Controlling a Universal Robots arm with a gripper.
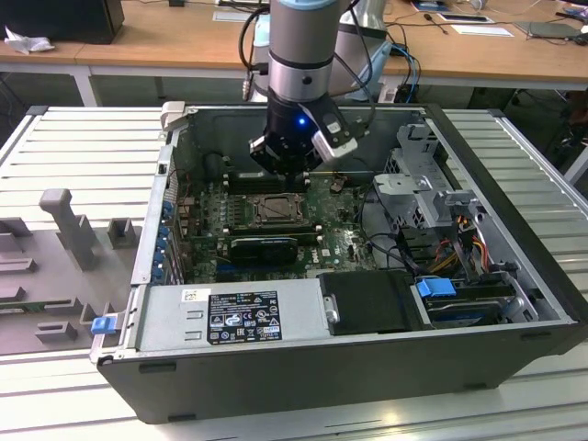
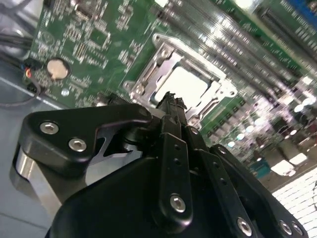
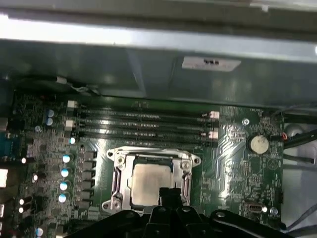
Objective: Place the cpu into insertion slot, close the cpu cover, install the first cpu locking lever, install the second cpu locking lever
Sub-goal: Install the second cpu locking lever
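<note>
The black gripper (image 2: 171, 101) hung just over the edge of the cpu (image 2: 190, 85), which lay flat in the insertion slot (image 2: 148, 74) under the shiny cpu cover (image 2: 171, 54) on the green board (image 2: 94, 34), near a round silver battery (image 2: 56, 68)

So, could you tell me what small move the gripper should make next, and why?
Probably a slight descent onto the cpu cover edge: the cpu already sits in the insertion slot, the cover lies down around it, and the shut gripper hovers at its edge.
</note>
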